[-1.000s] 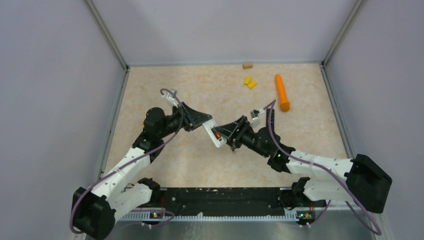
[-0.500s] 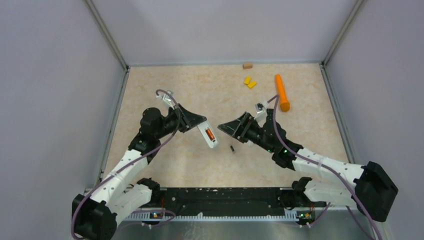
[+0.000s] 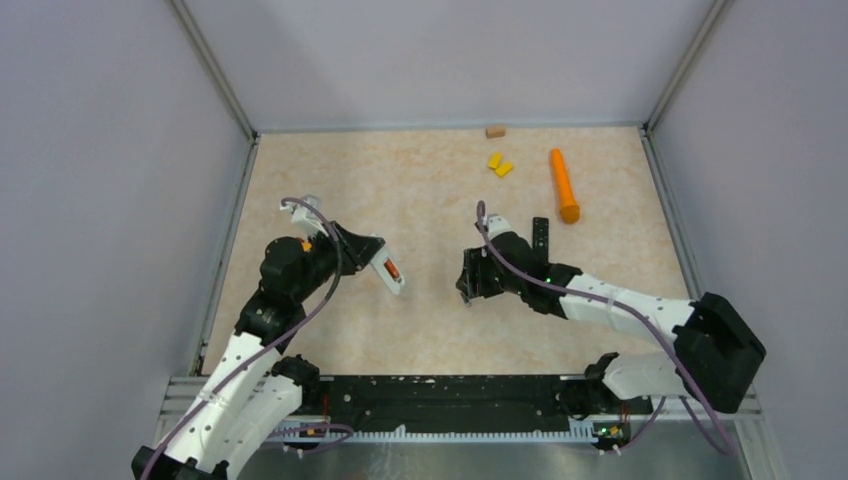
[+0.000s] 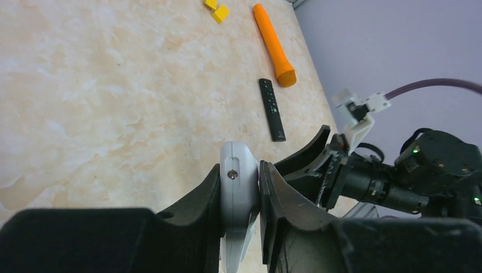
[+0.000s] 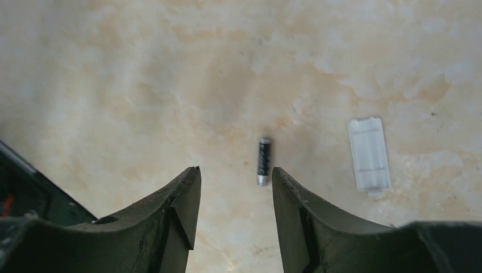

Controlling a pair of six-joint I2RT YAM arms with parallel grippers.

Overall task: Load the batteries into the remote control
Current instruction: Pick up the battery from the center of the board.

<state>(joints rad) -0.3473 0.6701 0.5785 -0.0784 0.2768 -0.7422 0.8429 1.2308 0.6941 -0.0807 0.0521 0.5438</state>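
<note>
The left pincer (image 4: 240,177) is gripping the white remote (image 4: 239,162) off the table (image 4: 85,85), bay presented, while the right pincer (image 5: 236,172), spread wide, is hovering over a dark battery (image 5: 264,161) lying there, likely to collect it.

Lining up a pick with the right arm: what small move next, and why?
Probably lower the right tool straight down and close on the dark battery: it lies loose on the table inside the open gap, clear of the white cover, while the left tool grips the remote.
</note>
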